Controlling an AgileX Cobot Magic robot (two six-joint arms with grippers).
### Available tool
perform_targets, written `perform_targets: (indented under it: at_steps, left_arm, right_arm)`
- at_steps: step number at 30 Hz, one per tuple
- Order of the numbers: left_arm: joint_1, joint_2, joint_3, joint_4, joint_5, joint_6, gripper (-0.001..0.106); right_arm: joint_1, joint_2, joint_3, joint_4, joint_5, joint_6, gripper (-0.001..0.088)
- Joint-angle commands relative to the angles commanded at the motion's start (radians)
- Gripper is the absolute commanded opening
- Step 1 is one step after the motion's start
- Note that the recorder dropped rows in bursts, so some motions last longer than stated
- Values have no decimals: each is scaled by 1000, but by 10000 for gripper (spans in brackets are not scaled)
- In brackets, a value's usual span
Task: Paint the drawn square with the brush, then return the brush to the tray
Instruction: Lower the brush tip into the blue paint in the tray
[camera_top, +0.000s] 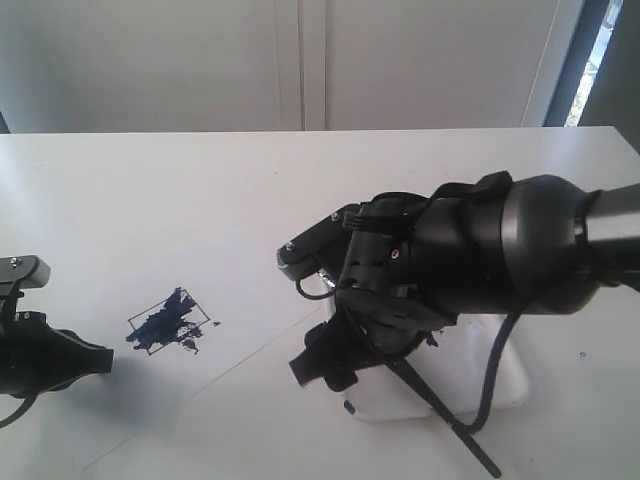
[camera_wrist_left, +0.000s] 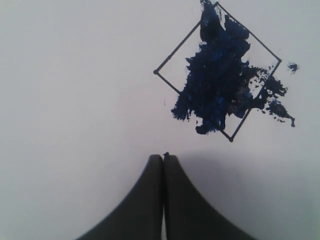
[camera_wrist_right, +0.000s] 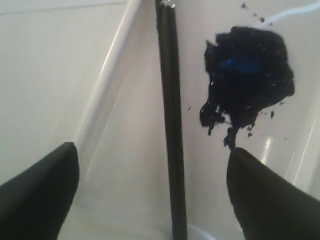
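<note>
**A:** Exterior: drawn square (camera_top: 168, 322) at lower left, smeared dark blue, with paint running past the line. The left gripper (camera_top: 95, 358) is just beside it at the left edge.
**B:** Brush?
**A:** The brush (camera_top: 450, 423) is at lower right, its handle slanting out over the rim of the tray (camera_top: 510, 380). The right gripper (camera_top: 325, 368) hangs above the tray.
**B:** Left wrist?
**A:** Fingers pressed together, empty. Tips are near the square (camera_wrist_left: 217, 70), apart from it.
**B:** Right wrist?
**A:** Fingers spread wide. The brush handle (camera_wrist_right: 170, 125) lies between them on the tray floor, touching neither, beside the paint blot (camera_wrist_right: 247, 75).
**B:** Handling?
**A:** Looks light, thin, stiff and smooth, so it will likely roll or slip. Pinch it mid-handle, square across, and stay off the wet bristles, which would smear.
</note>
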Motion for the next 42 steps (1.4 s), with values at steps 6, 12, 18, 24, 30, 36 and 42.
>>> perform_targets:
  at_steps: [6, 12, 18, 24, 30, 36, 42]
  left_arm:
    - [0, 0, 0, 0, 0, 0, 5]
    - [0, -1, 0, 0, -6, 5, 5]
    - [0, -1, 0, 0, -14, 7, 5]
    - [0, -1, 0, 0, -14, 9, 5]
    - [0, -1, 0, 0, -14, 12, 5]
    - [0, -1, 0, 0, -14, 12, 5]
    - [0, -1, 0, 0, -14, 12, 5]
  right_arm:
    - [0, 0, 79, 15, -43, 5, 624]
    - [0, 0, 111, 6, -112, 37, 397]
    - [0, 0, 111, -34, -124, 54, 356]
    - [0, 0, 109, -34, -197, 54, 505]
    - [0, 0, 109, -47, -195, 54, 707]
    - [0, -24, 109, -150, -165, 155, 697]
    - [0, -34, 114, -189, -120, 187, 616]
